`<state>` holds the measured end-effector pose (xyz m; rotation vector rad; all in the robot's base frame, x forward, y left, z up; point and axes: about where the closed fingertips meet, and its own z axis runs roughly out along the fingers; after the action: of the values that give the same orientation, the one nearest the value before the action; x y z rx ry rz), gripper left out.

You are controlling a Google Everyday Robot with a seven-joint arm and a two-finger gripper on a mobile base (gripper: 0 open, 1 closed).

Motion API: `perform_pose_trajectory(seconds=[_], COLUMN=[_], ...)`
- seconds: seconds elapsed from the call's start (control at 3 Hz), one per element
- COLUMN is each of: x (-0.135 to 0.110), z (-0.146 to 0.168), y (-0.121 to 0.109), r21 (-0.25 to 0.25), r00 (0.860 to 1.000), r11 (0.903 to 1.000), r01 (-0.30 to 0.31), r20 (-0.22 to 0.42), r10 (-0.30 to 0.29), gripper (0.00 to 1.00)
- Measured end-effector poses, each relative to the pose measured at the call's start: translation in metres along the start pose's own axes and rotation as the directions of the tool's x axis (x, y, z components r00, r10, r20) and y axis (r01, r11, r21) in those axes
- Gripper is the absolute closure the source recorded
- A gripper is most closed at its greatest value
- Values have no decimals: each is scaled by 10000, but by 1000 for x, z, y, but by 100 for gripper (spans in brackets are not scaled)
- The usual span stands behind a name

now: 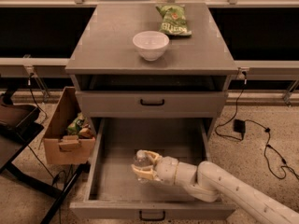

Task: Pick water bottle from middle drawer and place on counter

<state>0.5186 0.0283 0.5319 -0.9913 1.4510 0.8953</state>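
Observation:
The middle drawer (117,181) is pulled open at the bottom of the cabinet, its grey floor showing. The water bottle (139,161) is in it near the middle, small and clear, mostly hidden between the fingers. My gripper (144,165) reaches in from the lower right on its white arm, with its tan fingers (148,156) closed around the bottle. The counter (112,45) above holds a white bowl (150,44) and a green snack bag (173,19).
A closed grey drawer front (152,104) with a black handle sits above the open drawer. A cardboard box (65,129) with packets stands on the floor to the left. A dark chair or cart (16,125) is at far left. Cables lie on the floor at right (261,139).

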Motion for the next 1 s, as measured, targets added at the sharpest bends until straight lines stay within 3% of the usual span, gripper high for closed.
perform_pose_trajectory(seconds=[0.33,0.67,1.0], x=[-142,-251,-360], z=[-43,-67,-61], y=[73,126,145], r21=[-853,-1277,-1274], r00=[9836,9703,9686], r11=[9948,9869,9871], r01=[561,989,969], r20=[1756,2325,2403], r10=[-404,-672,-641], gripper=[100,100,100])
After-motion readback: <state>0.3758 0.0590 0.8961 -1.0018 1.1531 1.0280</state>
